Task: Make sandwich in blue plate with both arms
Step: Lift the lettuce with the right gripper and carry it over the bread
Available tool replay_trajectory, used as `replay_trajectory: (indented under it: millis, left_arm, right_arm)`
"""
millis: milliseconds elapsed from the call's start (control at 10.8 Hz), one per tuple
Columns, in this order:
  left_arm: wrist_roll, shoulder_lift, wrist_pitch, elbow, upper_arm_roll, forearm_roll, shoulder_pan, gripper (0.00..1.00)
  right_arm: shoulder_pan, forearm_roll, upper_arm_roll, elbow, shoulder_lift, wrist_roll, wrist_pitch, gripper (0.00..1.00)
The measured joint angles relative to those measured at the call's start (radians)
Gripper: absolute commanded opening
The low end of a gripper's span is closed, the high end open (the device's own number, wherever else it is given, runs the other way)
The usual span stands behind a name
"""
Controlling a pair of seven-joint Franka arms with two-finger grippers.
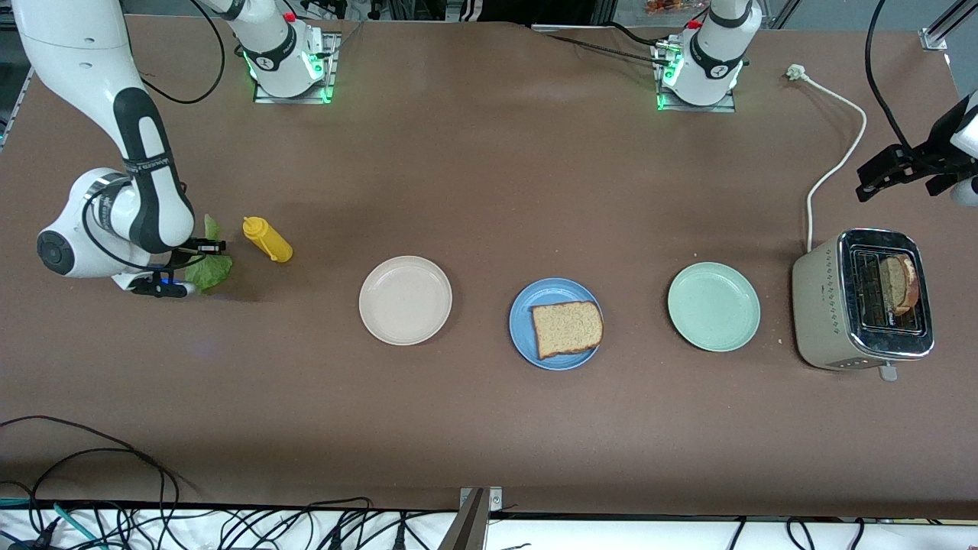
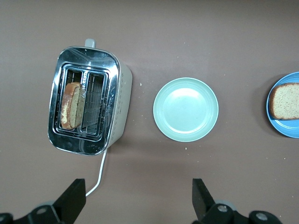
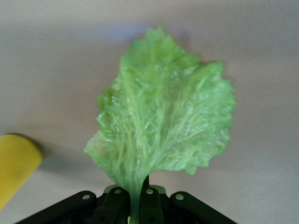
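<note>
The blue plate (image 1: pixel 519 336) sits mid-table with one slice of brown bread (image 1: pixel 567 328) on it. A second slice (image 1: pixel 900 284) stands in a slot of the toaster (image 1: pixel 821 305). My right gripper (image 1: pixel 191 263) is low at the right arm's end of the table, shut on the stem of the green lettuce leaf (image 1: pixel 212 271). The right wrist view shows the leaf (image 3: pixel 163 116) spread out from the closed fingers (image 3: pixel 117 205). My left gripper (image 1: pixel 879 174) is open and empty in the air beside the toaster. Its wrist view (image 2: pixel 139 200) looks down on the toaster (image 2: pixel 122 93) and the blue plate (image 2: pixel 292 128).
A yellow mustard bottle (image 1: pixel 267 239) lies beside the lettuce. A cream-white plate (image 1: pixel 405 299) and a pale green plate (image 1: pixel 714 306) flank the blue plate. The toaster's white cord (image 1: pixel 840 145) runs toward the left arm's base.
</note>
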Motion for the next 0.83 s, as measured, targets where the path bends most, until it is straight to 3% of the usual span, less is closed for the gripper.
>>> replay_trajectory:
  millis: [185,556,834]
  left_arm:
    - [0.000,0.000,0.000,0.000,0.001,0.000,0.001,1.00]
    - [0.000,0.001,0.000,0.000,0.003,0.000,0.002,1.00]
    - [0.000,0.004,0.000,0.000,0.003,0.000,0.002,1.00]
  right_arm:
    - [0.000,0.000,-0.005,0.089,-0.034,-0.014,-0.138,0.00]
    - [0.004,-0.017,-0.010,0.388,-0.085,-0.024,-0.496,0.00]
    - [0.029,-0.017,0.018,0.586,-0.090,-0.027,-0.631,0.00]
